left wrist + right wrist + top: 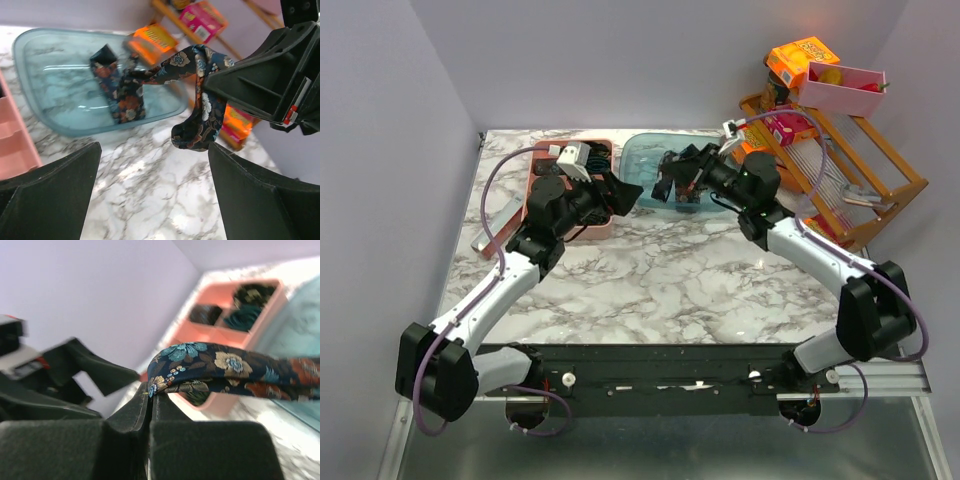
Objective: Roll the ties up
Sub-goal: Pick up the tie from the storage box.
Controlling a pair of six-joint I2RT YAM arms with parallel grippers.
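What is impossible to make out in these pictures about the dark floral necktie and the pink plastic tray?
Right wrist view: the dark floral necktie runs off the right edge; the rolled ties in the pink plastic compartment tray are blurred.
Top view: the right gripper hides most of the necktie; the left gripper covers part of the tray.
Left wrist view: the orange box behind the clear blue tray is blurred.

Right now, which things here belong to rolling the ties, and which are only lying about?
Job: tie in shut right gripper; open left gripper; blue tray; pink tray with rolled ties.
Lying about: wooden rack; orange box; pink bin.
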